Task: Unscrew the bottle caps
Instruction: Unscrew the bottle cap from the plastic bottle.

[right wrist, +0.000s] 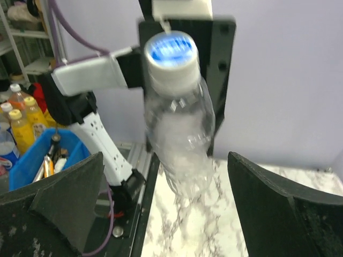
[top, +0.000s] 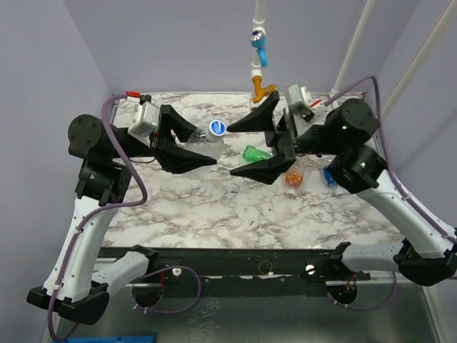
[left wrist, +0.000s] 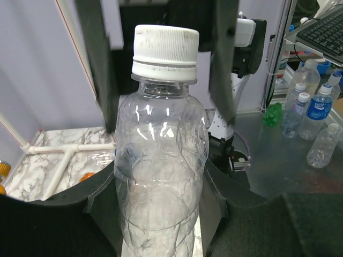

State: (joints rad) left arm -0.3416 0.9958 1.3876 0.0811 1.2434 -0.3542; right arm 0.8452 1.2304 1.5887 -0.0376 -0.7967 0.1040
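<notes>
My left gripper (top: 200,146) is shut on a clear bottle (top: 203,143) and holds it off the marble table (top: 214,207). In the left wrist view the bottle (left wrist: 161,176) sits between the pads of the left gripper (left wrist: 161,214), its white ribbed cap (left wrist: 165,48) on the neck. My right gripper (top: 231,151) stands wide open, its fingertips just short of the blue-topped cap (top: 218,128) without touching it. The right wrist view shows that cap (right wrist: 171,53) and bottle (right wrist: 182,139) ahead of the open right gripper (right wrist: 166,203). A green bottle (top: 255,152), an orange bottle (top: 293,176) and a blue-labelled bottle (top: 332,175) lie on the table under the right arm.
Blue (top: 258,46) and orange (top: 260,89) pipe fittings hang on a white pipe at the back wall. A white pipe frame (left wrist: 59,155) lies along the table's edge. Spare bottles (left wrist: 316,107) and a blue bin (right wrist: 32,160) stand off the table.
</notes>
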